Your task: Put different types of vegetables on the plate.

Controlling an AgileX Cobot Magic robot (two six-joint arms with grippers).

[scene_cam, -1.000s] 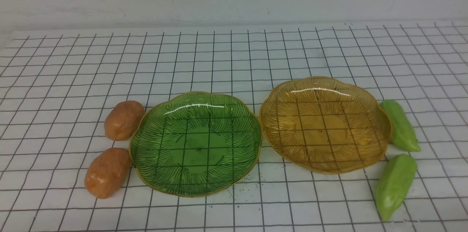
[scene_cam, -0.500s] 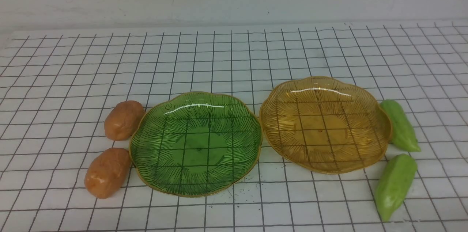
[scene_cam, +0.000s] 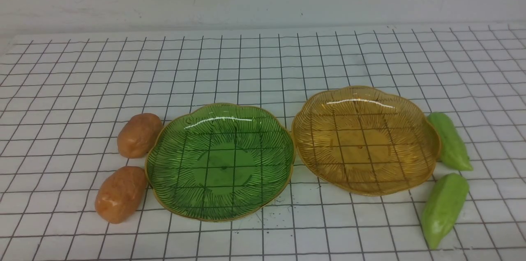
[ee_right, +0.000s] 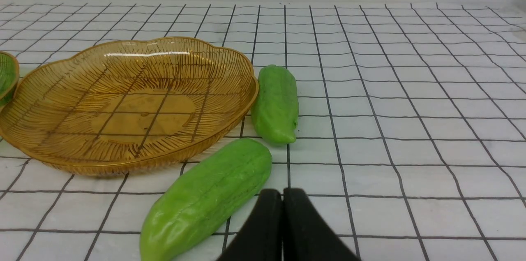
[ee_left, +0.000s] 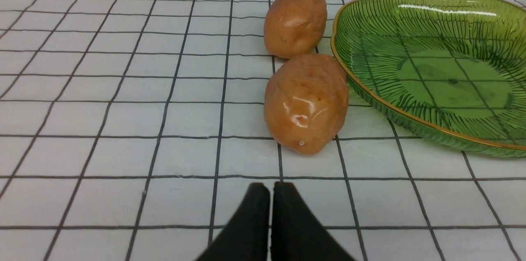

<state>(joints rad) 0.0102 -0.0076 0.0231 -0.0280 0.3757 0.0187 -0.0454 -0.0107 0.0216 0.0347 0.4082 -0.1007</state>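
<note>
Front view: at left of frame, far potato (scene_cam: 139, 135) and near potato (scene_cam: 121, 194) on the gridded table (scene_cam: 263, 59), crowding the empty green plate (scene_cam: 220, 162), contact hard to judge. Right of centre, empty amber plate (scene_cam: 365, 139), masking an edge of the far gourd (scene_cam: 451, 142). Near gourd (scene_cam: 444, 208) at lower right. Left wrist view: left gripper (ee_left: 271, 189) pressed together, pinching nothing, cropped at the frame edge, near the near potato. Right wrist view: right gripper (ee_right: 282, 195) likewise closed and empty, just beside the near gourd, contact unclear. Only a sliver of green plate visible.
</note>
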